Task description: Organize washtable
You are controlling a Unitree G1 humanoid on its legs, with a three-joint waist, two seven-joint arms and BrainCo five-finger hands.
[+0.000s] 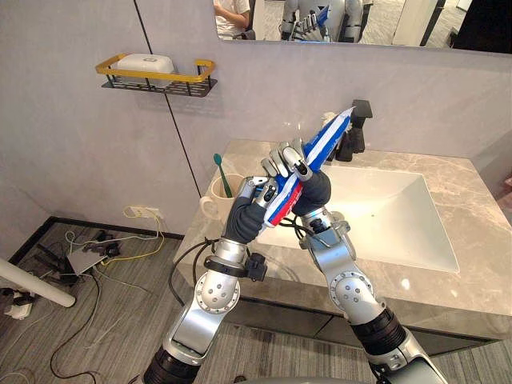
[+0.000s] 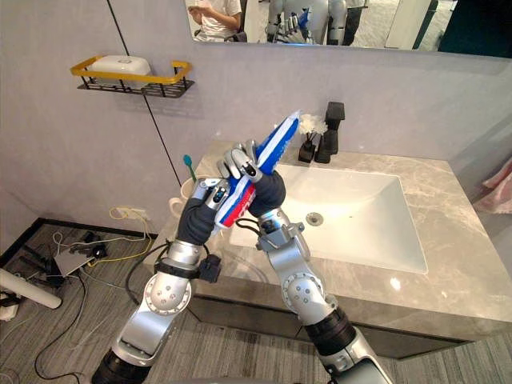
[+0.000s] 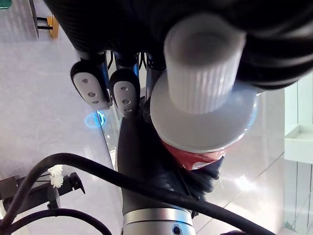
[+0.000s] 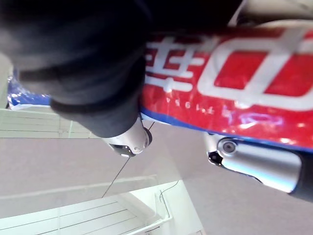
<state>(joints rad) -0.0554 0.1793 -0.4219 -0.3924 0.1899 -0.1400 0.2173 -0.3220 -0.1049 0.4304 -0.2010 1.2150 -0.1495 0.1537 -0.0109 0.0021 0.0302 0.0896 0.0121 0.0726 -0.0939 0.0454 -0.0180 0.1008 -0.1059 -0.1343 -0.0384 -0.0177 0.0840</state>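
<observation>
Tube [image 1: 322,142] is held in the air above the front left edge of the counter [image 1: 472,264], well clear of its surface. It is tilted, with the flat crimped end raised toward the faucet [image 1: 358,128] and the white cap [image 3: 203,63] pointing down at the left wrist. The lower, red part is gripped by the left hand [image 1: 258,194], fingers curled round it. The middle is clasped by the right hand [image 1: 286,158], fingers wrapped over it. A cup [image 1: 213,198] with a green toothbrush [image 1: 222,174] stands on the counter just left of the hands. The basin [image 1: 392,216] lies to the right. A shelf [image 1: 156,80] is fixed to the wall.
</observation>
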